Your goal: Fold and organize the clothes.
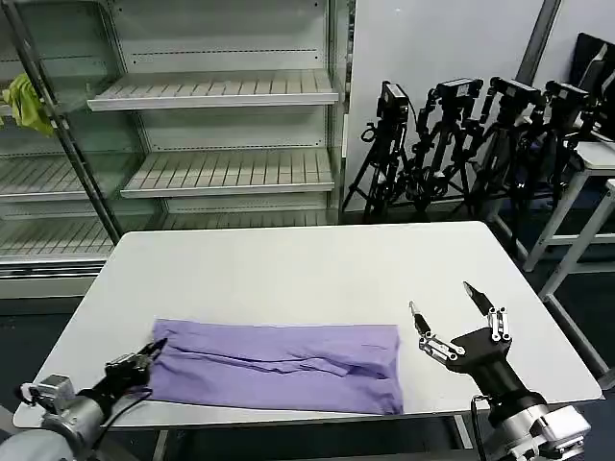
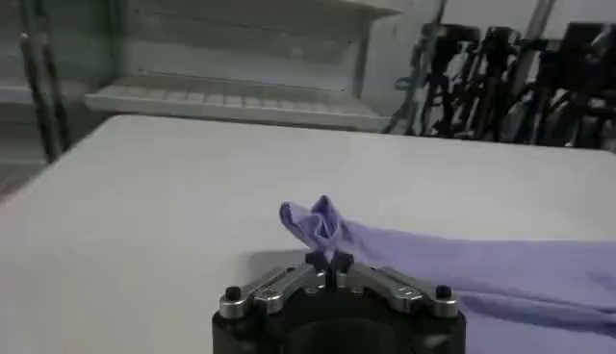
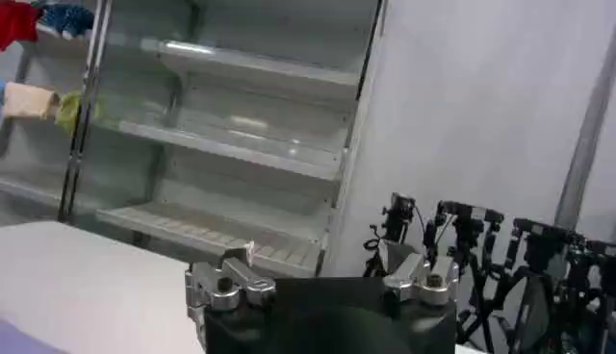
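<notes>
1. Lay folded into a long lavender band: the T-shirt (image 1: pixel 279 366), flat on the white worktop (image 1: pixel 307 269), along the worktop's near edge, with loose creases across its middle.
2. Was clenched on the T-shirt's left end: the left tool (image 1: pixel 152 357), low over the worktop's near left corner, fingers pinched together on the fabric.
3. Stood bunched into a small raised tuft right above the closed fingertips of the left tool (image 2: pixel 330 272) in the left wrist view: that same end of the T-shirt (image 2: pixel 319 222), the rest trailing away flat over the worktop (image 2: pixel 173 192).
4. Hovered released just off the T-shirt's right end, not touching it: the right tool (image 1: pixel 444 312), its two fingers spread wide apart and tilted upward above the worktop.
5. Pointed up and away from the worktop in the right wrist view: the right tool's body (image 3: pixel 318 308); fingertips in view there, spread wide apart.
6. Stood beyond the worktop's far edge: bare metal shelving (image 1: pixel 221 144), with a yellow-green cloth (image 1: pixel 27 104) hanging at its left side.
7. Clustered past the worktop's far right corner: black tripods (image 1: pixel 461 144).
</notes>
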Controlling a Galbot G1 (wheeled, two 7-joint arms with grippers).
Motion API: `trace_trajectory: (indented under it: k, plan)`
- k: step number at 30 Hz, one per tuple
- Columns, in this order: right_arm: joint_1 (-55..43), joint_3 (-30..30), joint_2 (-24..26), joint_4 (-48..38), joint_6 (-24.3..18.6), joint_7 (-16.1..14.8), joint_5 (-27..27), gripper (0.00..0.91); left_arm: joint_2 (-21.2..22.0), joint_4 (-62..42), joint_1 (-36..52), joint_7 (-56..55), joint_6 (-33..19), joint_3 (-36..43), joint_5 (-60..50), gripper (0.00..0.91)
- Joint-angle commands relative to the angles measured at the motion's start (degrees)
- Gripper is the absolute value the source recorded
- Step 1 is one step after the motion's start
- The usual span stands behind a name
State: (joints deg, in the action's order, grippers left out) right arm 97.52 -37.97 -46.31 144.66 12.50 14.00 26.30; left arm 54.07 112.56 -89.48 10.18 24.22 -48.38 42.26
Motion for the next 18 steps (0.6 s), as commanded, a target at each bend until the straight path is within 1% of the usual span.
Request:
trace_trajectory:
  k: [1,5,10,17,18]
  plan:
    - [-2.6,1.2,0.3,-1.4,0.0,-0.1,0.7,0.907,-6.0,-3.9,-1.4,-0.2,0.3,-10.4,0.5,0.050]
    - [-4.2,1.9,0.5,-2.2,0.1,-0.1,1.3,0.907,-6.4,-3.0,-2.0,-0.6,0.6,-11.8,0.5,0.050]
    - [-5.7,2.0,0.9,-3.4,0.2,0.0,2.3,0.907,-5.1,3.4,-2.3,-2.9,4.3,-11.8,4.7,0.050]
    - [-5.3,1.9,0.7,-3.8,0.3,0.0,2.1,0.907,-1.4,13.2,-2.0,-5.3,7.3,-5.2,10.6,0.060]
    - [-5.3,1.8,0.6,-3.9,0.4,0.0,2.0,0.907,-1.2,14.5,-1.8,-5.5,7.7,-3.5,11.7,0.050]
